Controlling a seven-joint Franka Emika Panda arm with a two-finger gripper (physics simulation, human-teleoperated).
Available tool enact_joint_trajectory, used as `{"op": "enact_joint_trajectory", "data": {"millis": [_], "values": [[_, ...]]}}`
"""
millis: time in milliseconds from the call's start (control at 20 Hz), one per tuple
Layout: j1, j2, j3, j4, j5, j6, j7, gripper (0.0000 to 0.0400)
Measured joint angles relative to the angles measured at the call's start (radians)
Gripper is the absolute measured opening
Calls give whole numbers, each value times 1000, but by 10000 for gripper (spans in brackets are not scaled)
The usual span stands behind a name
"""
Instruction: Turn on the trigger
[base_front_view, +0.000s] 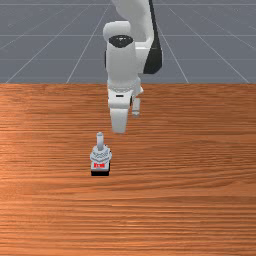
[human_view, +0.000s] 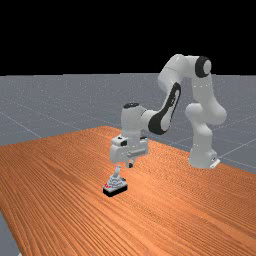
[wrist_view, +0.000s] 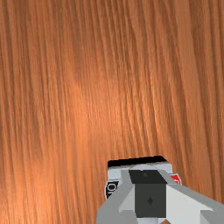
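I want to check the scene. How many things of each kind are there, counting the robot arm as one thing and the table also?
Robot arm: 1
Table: 1
Trigger device with a lever: 1
Total: 3

Front view from above, facing the arm (base_front_view: 121, 65) across the table (base_front_view: 175, 200), far view farther back, whole arm side-on, wrist view nearest, looking down, arm and trigger (base_front_view: 100, 156) shared by front and far views

big white arm (human_view: 175, 75), base (human_view: 201, 157) at 3 o'clock from the pincer (human_view: 130, 164), lil grey trigger thingy (human_view: 115, 186) at 7 o'clock, orangey counter (human_view: 60, 195) underneath
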Motion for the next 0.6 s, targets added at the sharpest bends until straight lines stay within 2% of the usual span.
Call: {"op": "enact_joint_trajectory", "data": {"millis": [50, 150, 400, 450, 500, 600], "values": [[4, -7, 2, -20, 1, 40, 4, 0], [9, 10, 13, 26, -9, -52, -21, 0], [23, 18, 27, 38, -14, -57, -42, 0], [-51, 31, 74, 59, 156, -103, -164, 0], [-92, 44, 78, 81, 198, -140, -241, 0], [-169, 70, 61, 129, 222, -186, -349, 0]]}}
